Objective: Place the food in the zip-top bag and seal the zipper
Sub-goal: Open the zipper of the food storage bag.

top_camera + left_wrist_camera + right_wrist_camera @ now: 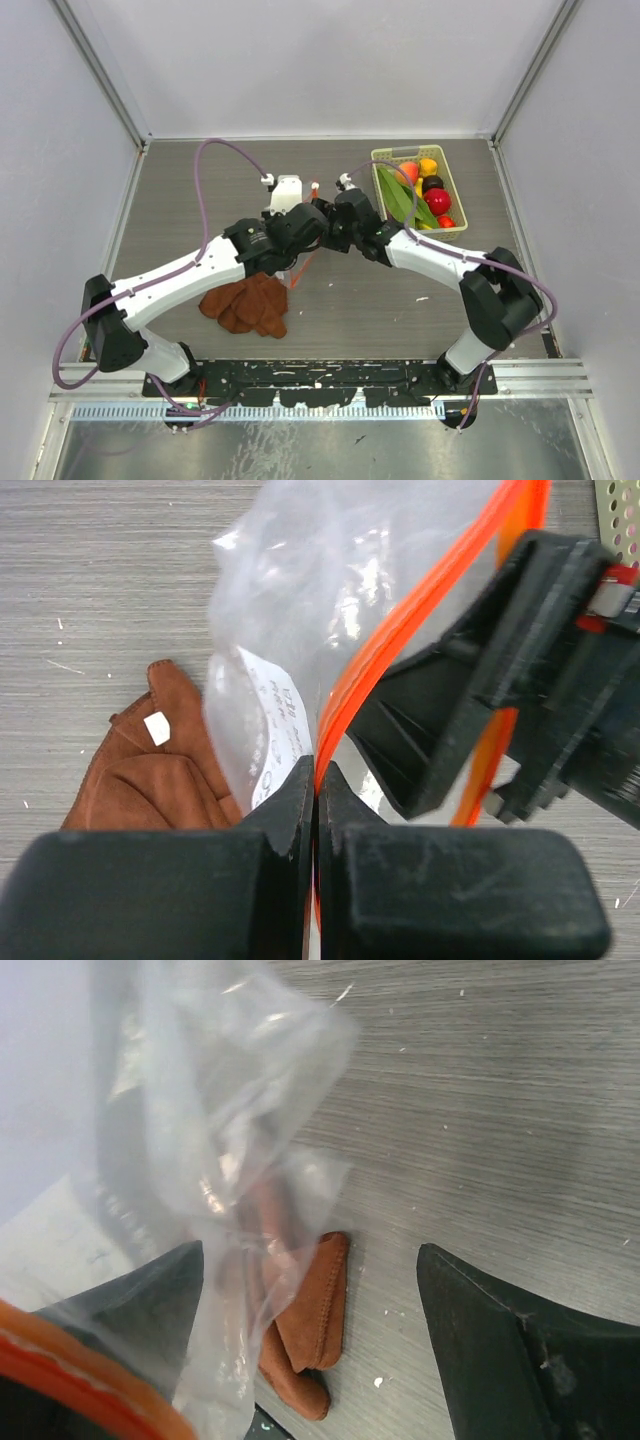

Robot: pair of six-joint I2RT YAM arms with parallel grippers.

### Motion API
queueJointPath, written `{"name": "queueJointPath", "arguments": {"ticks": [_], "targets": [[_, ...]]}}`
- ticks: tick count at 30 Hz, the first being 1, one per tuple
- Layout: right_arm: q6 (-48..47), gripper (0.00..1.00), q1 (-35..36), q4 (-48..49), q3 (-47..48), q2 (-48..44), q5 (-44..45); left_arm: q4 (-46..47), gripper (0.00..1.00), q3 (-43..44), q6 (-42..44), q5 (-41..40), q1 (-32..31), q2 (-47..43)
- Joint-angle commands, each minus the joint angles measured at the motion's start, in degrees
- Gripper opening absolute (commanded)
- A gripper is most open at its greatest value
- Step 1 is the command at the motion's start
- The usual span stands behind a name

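Note:
The clear zip-top bag (320, 610) hangs over the table between my two grippers. My left gripper (317, 775) is shut on its orange-red zipper (400, 630), pinching the strip between the fingertips. My right gripper (310, 1255) stands wide open just beside it, and bag film (200, 1110) drapes over its left finger (150, 1300). From above, the left gripper (305, 228) and right gripper (335, 222) meet mid-table. The food lies in the basket: a peach (408, 172), a red apple (437, 200), a dark purple piece (432, 184), an orange-yellow piece (428, 166) and green leaves (398, 198).
The pale green slotted basket (454, 196) sits at the back right of the table. A rust-brown cloth (248, 305) lies crumpled under the left arm, just below the hanging bag. Grey walls with metal rails enclose the table on three sides.

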Motion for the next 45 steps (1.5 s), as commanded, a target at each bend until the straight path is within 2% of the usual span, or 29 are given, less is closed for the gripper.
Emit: {"name": "queueJointPath", "arguments": {"ticks": [1,9,16,23,30,38,45], "targets": [[0.8,0.91,0.7,1.6,4.5,3.2,1.8,0.4,0.0,3.3,-0.3,-1.0,-0.1,-0.2],[-5.9,0.83,-0.1,-8.4,5.9,8.0,12.1,-2.6,0.0,5.3,2.3,-6.8,0.8,-2.1],[-10.0,0.81,-2.2,-12.7,4.4,7.4,19.3,-3.3,0.0,5.0,4.9,-6.7,4.4,-3.2],[-11.6,0.84,-2.4,-6.0,2.4,2.5,10.1,-1.3,0.0,5.3,6.7,-0.9,5.1,-0.3],[-10.9,0.88,-2.5,-0.4,0.3,-3.7,3.3,-1.3,0.0,6.9,6.6,1.5,5.2,2.6],[-10.9,0.89,-2.5,1.8,-1.3,-7.7,5.6,-1.1,0.0,8.5,7.1,2.4,5.2,3.4],[-12.2,0.82,-3.0,3.7,-1.6,-6.6,8.2,-1.7,0.0,9.2,7.5,2.8,5.1,3.5]]}}
